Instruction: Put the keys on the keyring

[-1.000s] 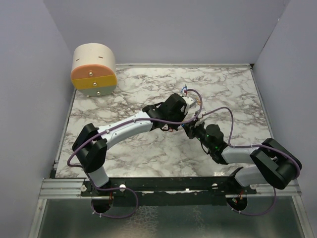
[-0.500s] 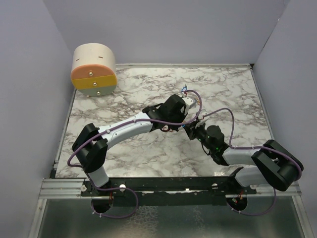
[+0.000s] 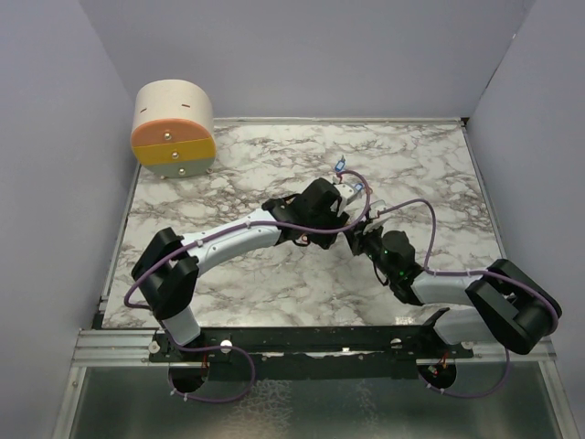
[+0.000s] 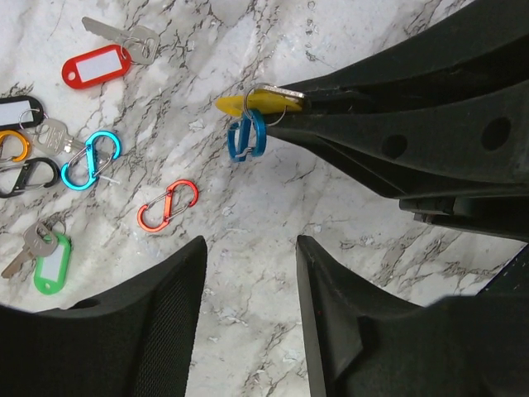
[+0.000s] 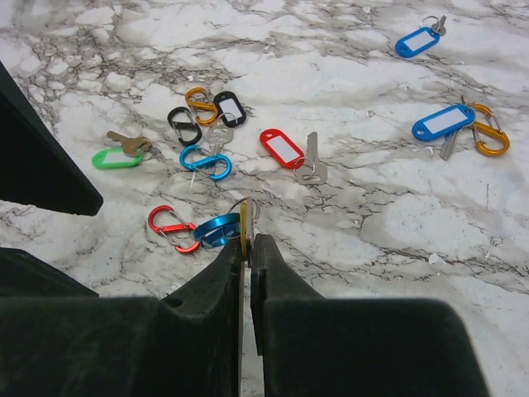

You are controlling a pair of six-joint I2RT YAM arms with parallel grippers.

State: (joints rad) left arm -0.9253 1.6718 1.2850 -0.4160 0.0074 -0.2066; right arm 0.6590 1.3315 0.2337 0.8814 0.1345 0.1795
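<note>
Yellow tag point(image 4: 240, 104): held edge-on at the tip of the right gripper point(image 5: 246, 245), whose fingers are closed on it. A small wire ring sits at the tag's end. A blue carabiner point(image 4: 246, 137) appears to hang from that ring, just under the tag. The carabiner clears the marble point(image 3: 228, 174).

Left gripper point(image 4: 250, 248): fingers spread with nothing between them. It points toward the tag from close by, without touching it.

Loose stock: a red carabiner point(image 4: 168, 205) lies on the marble, lower than the blue one. A red tag point(image 4: 95, 64) and a green tag point(image 4: 51, 263), each with a metal key, lie further out and well apart from each other.

Assessment: I judge this tag to be joined to its carabiner. The red and green tags are not on anything yet.

Risks noted:
- The grip is on a thin, flat piece near its end, so a sideways pull from the left fingers could pivot the tag or drag it out of the pinch.
- The carabiner hangs free, so an off-centre grasp could push it aside rather than catch it.
- The two sets of fingers work very near each other, so a small overshoot would knock them together.
</note>
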